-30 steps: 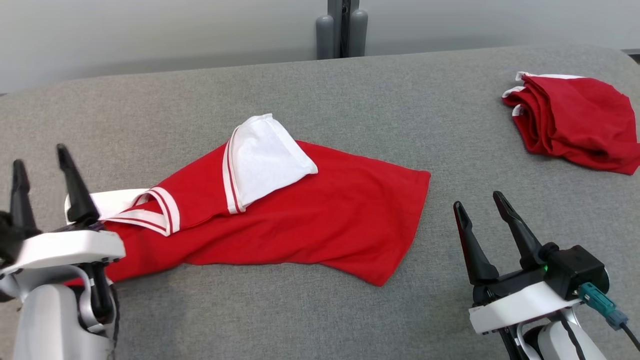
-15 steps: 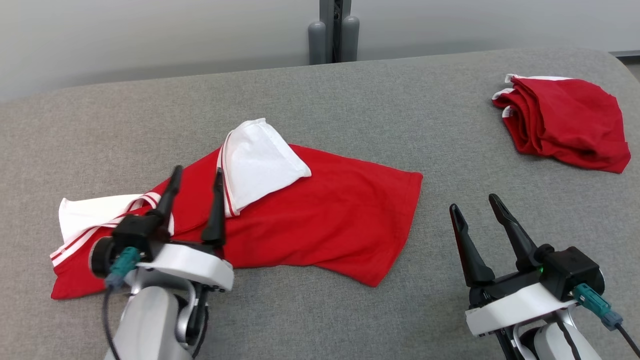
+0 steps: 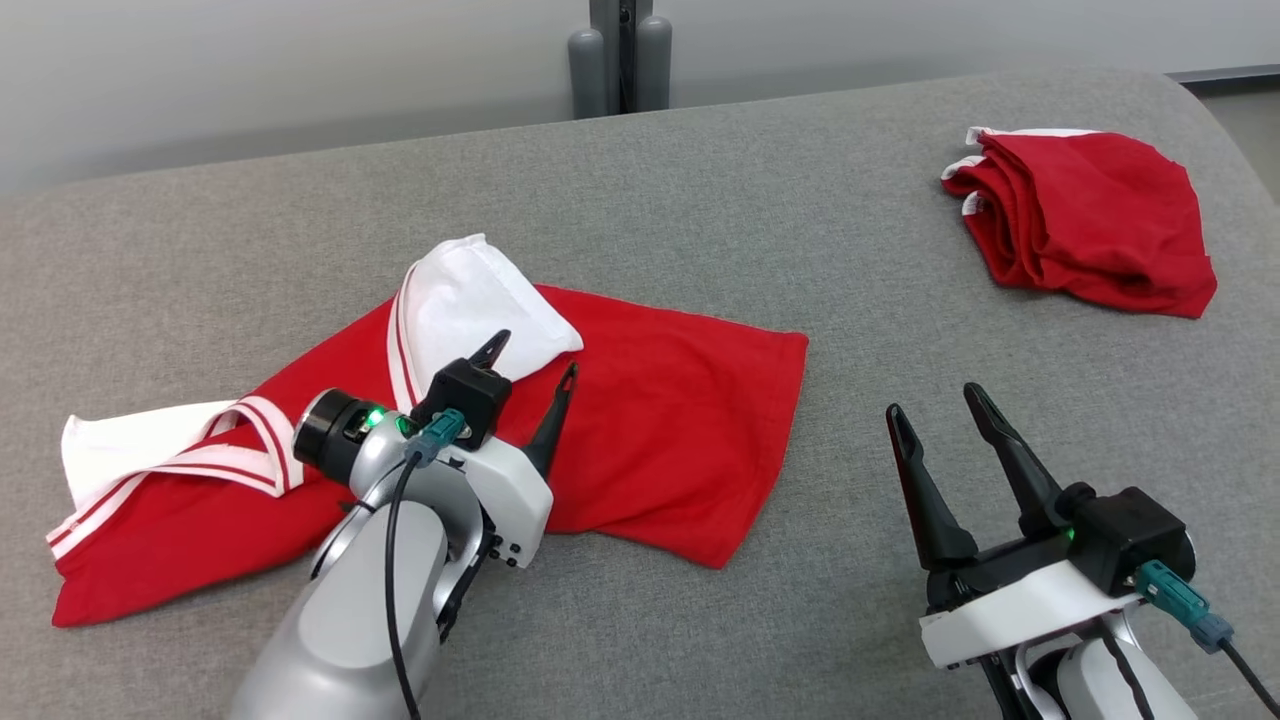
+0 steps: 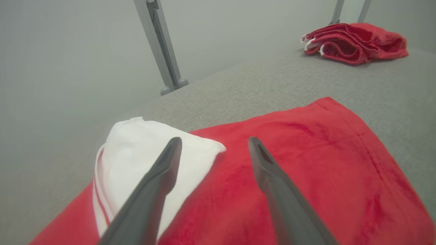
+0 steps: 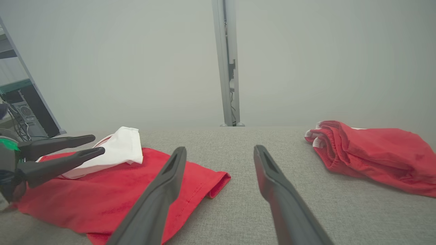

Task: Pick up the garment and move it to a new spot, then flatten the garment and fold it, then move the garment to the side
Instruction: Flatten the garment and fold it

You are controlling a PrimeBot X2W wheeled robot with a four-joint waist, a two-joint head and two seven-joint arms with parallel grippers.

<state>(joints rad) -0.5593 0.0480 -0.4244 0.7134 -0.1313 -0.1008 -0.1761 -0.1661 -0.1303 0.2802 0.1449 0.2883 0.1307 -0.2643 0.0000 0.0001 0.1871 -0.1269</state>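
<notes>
Spread wide, gripping nothing: left gripper [image 3: 533, 355]. Low over the garment [image 3: 660, 430], tips aimed far and right, 1 tip over the corner of the white sleeve [image 3: 470, 300], the other over red cloth just right of it. Contact with the cloth not clear. In the left wrist view, both fingers [image 4: 272, 183] dark and well apart above the red and white fabric.

Also spread wide and empty: right gripper [image 3: 932, 401], above bare grey tabletop [image 3: 800, 220], near right, apart from the garment's right hem.

Garment itself: red shirt with white parts and red-white striped trim, lying from near left to centre of the tabletop, partly flattened, white sleeve folded back on top of the red body. At the left end, white panel [image 3: 130, 450] beside the striped trim. Right hem straight.

Far right: second red garment [image 3: 1090, 220], bunched in loose folds, white edging on its left side, well apart from both grippers.

Far edge, centre: grey upright post [image 3: 620, 50] with 2 rounded pieces at its base.
</notes>
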